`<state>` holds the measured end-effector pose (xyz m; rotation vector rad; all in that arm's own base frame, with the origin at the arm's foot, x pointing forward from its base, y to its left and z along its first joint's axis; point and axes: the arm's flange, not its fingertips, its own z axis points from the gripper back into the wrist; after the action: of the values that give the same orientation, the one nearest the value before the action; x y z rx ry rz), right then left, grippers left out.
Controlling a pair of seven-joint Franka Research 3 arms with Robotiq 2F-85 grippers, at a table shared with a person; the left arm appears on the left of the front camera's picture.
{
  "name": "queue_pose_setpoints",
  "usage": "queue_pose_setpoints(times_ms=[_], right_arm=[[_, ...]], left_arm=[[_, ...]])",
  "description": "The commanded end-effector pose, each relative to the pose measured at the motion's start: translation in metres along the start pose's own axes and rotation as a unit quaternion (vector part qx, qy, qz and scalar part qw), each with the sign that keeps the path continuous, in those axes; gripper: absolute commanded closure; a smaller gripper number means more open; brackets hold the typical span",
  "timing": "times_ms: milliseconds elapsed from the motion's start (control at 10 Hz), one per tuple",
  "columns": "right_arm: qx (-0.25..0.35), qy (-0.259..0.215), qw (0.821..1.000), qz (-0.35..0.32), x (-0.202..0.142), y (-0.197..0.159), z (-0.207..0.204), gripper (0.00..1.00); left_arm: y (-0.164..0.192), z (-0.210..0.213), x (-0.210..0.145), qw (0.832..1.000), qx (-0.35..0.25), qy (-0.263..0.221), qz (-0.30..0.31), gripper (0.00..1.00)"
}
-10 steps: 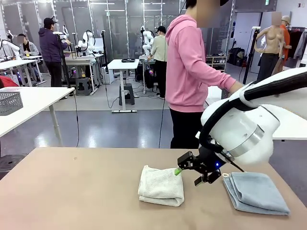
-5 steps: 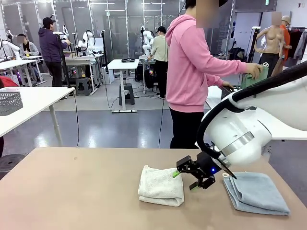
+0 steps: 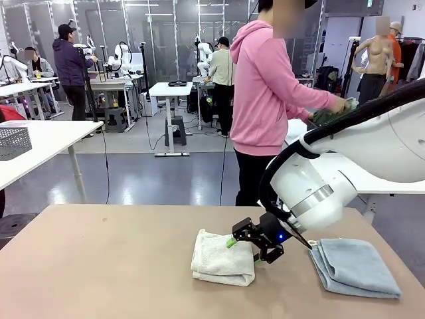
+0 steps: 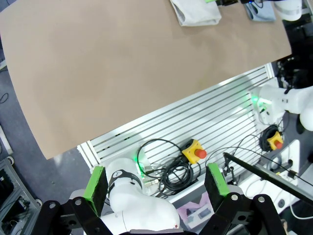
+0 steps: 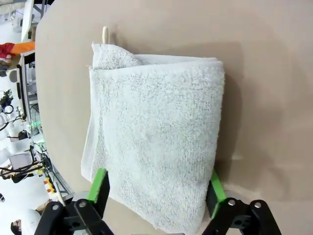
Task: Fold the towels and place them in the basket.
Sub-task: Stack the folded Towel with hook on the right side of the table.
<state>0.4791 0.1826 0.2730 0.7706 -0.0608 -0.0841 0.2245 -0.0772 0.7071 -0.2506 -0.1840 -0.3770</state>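
The cream towel point(image 3: 222, 259) lies folded on the brown table point(image 3: 99, 266), right of its middle. My right gripper point(image 3: 244, 251) hangs open low over the towel's right edge. In the right wrist view the cream towel point(image 5: 156, 142) fills the space ahead, and the open gripper point(image 5: 157, 196) has a green pad on either side of its near edge. The light blue towel point(image 3: 355, 266) lies folded at the table's right end. My left gripper point(image 4: 156, 183) stands open and holds nothing, high above the table's front edge. The cream towel point(image 4: 198, 12) is far off in that view.
A person in a pink hoodie point(image 3: 265, 86) stands beyond the table, turned to a side table, hands on a dark thing point(image 3: 332, 113) that I cannot identify. A grey mesh basket point(image 3: 13, 141) sits on a separate white table at far left. My right arm's big white joint point(image 3: 319, 186) looms above the blue towel.
My right gripper has moved left and down onto the cream towel's right edge. The person lifted something at the side table.
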Motion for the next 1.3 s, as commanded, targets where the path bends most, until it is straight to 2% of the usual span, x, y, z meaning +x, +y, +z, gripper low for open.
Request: queue_pose_setpoints(times_ms=[0, 100, 200, 500, 1000, 1100, 1200], right_arm=[[0.012, -0.012, 1.000, 0.008, 0.002, -0.004, -0.007, 0.57], [0.010, -0.013, 1.000, 0.006, 0.001, -0.004, -0.007, 0.73], [0.010, -0.015, 1.000, 0.003, 0.001, -0.005, -0.007, 1.00], [-0.004, -0.016, 1.000, -0.006, -0.002, -0.004, -0.006, 0.98], [-0.030, -0.013, 0.999, -0.037, -0.009, 0.003, 0.003, 1.00], [-0.014, -0.011, 1.000, -0.008, -0.003, -0.006, -0.002, 1.00], [-0.014, -0.011, 1.000, -0.008, -0.003, -0.006, -0.002, 1.00]], left_arm=[[0.000, -0.001, -0.002, 1.000, -0.003, 0.001, -0.009, 0.00], [0.000, -0.001, -0.002, 1.000, -0.003, 0.001, -0.009, 0.00], [0.000, -0.001, -0.002, 1.000, -0.003, 0.001, -0.009, 0.00], [0.000, -0.001, -0.002, 1.000, -0.003, 0.001, -0.009, 0.00], [0.000, -0.001, -0.002, 1.000, -0.003, 0.001, -0.009, 0.00], [0.000, -0.001, -0.002, 1.000, -0.003, 0.001, -0.009, 0.00], [0.000, -0.001, -0.002, 1.000, -0.003, 0.001, -0.009, 0.00]])
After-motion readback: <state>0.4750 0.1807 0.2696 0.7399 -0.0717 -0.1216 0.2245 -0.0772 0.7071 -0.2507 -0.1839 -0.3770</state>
